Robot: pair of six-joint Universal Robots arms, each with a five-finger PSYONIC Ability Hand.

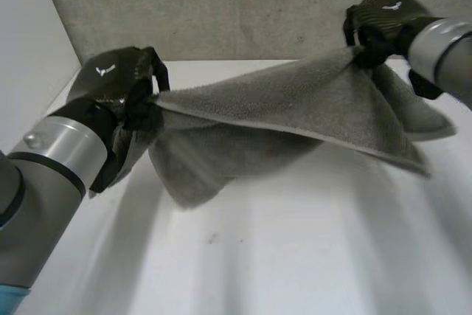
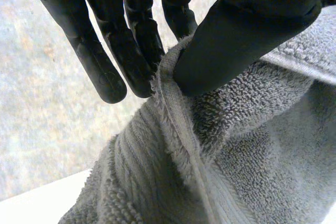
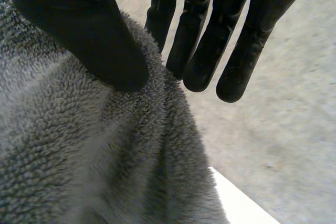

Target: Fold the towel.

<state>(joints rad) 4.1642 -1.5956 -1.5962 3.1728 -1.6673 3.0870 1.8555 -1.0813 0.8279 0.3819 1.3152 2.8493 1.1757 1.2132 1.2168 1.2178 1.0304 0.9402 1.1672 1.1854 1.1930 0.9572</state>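
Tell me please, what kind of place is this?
Probably a robot lab or test bench, not a home: a white table, a plain grey wall behind it, and the left hand and right hand pinching a grey towel.

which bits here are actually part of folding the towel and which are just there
Part of the job:
towel, held up off the table
left hand, pinching one end
right hand, pinching the other end

Just there:
white table
grey wall behind
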